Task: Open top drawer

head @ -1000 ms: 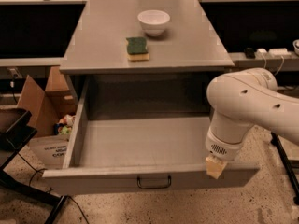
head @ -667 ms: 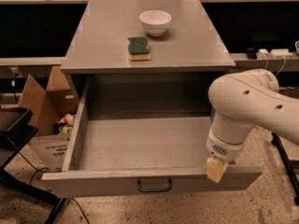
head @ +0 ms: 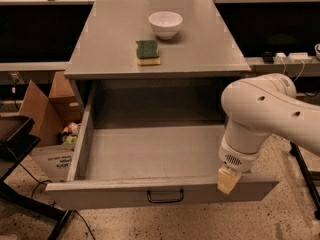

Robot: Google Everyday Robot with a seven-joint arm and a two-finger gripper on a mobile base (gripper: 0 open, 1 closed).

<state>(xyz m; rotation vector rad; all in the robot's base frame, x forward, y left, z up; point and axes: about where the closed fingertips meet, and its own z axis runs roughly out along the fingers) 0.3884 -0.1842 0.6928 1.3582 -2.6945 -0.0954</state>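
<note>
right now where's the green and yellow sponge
The sponge lies on the grey cabinet top, front-left of the white bowl; the gripper is at the top drawer's front-right rim.

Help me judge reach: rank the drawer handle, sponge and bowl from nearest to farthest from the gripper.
Gripper at the top drawer's front right edge.
1. Drawer handle, just left, on the front.
2. Sponge, on the cabinet top.
3. Bowl, behind the sponge.
</note>
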